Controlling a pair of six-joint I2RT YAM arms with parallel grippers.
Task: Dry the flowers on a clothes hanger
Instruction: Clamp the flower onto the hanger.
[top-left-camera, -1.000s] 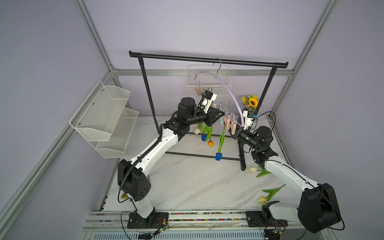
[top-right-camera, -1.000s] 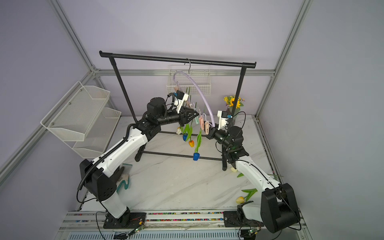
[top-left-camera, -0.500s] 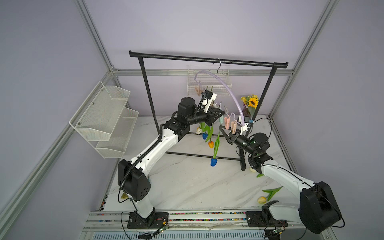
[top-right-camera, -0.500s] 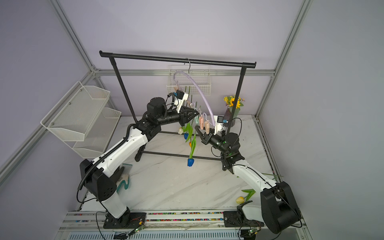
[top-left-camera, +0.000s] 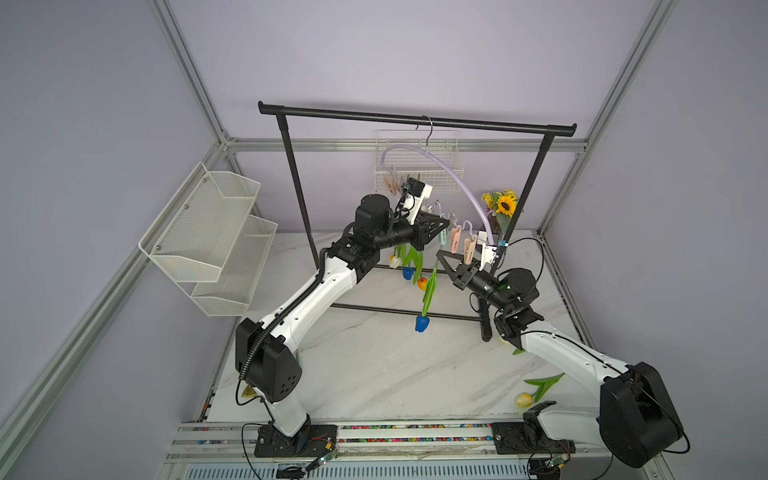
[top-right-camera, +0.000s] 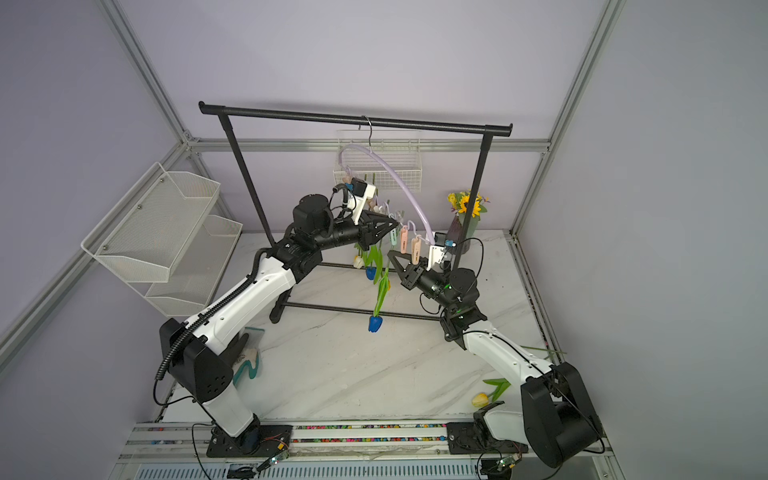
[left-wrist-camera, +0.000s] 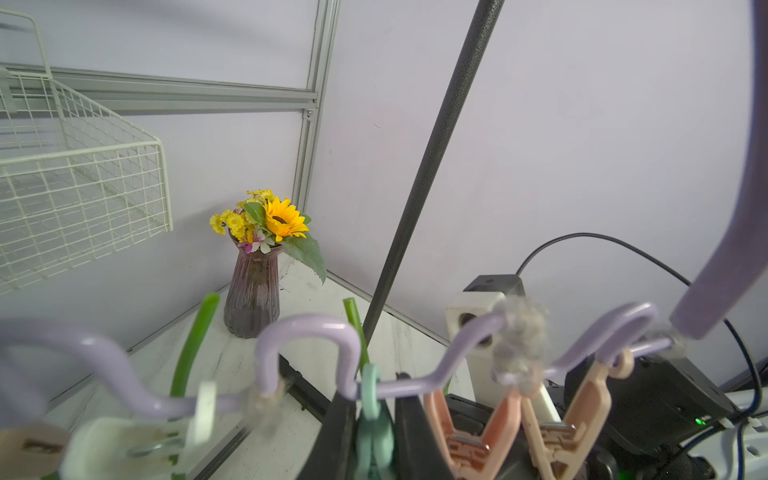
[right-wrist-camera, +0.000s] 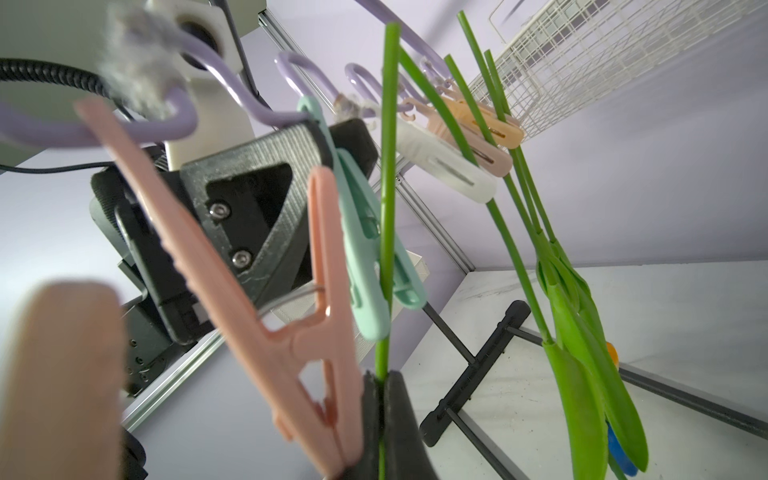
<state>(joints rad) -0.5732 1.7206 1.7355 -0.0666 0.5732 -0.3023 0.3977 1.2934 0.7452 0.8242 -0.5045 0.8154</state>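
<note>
The lilac clothes hanger (top-left-camera: 449, 170) (top-right-camera: 399, 178) hangs from the rack bar. My left gripper (top-left-camera: 445, 227) (left-wrist-camera: 372, 415) is shut on the handles of its mint clothespin (top-left-camera: 443, 237) (right-wrist-camera: 365, 232). My right gripper (top-left-camera: 439, 254) (right-wrist-camera: 381, 382) is shut on the green stem (right-wrist-camera: 386, 208) of a blue tulip (top-left-camera: 421, 323) (top-right-camera: 374, 323), head down. The stem runs up between the mint pin's spread jaws. Three other flowers hang from pins further left: white (top-left-camera: 395, 261), blue (top-left-camera: 408, 273), orange (top-left-camera: 422, 283). A yellow tulip (top-left-camera: 523, 400) lies on the table by the right arm's base.
The black garment rack (top-left-camera: 415, 120) stands across the marble table, its right post (top-left-camera: 525, 199) behind my right arm. A sunflower vase (top-left-camera: 503, 205) sits in the back right corner. White mesh shelves (top-left-camera: 208, 241) hang on the left wall, a wire basket (top-left-camera: 419, 166) on the back wall.
My right gripper has carried the blue tulip leftward and a little upward, bringing its stem into the mint clothespin. The left gripper has stayed on that pin.
</note>
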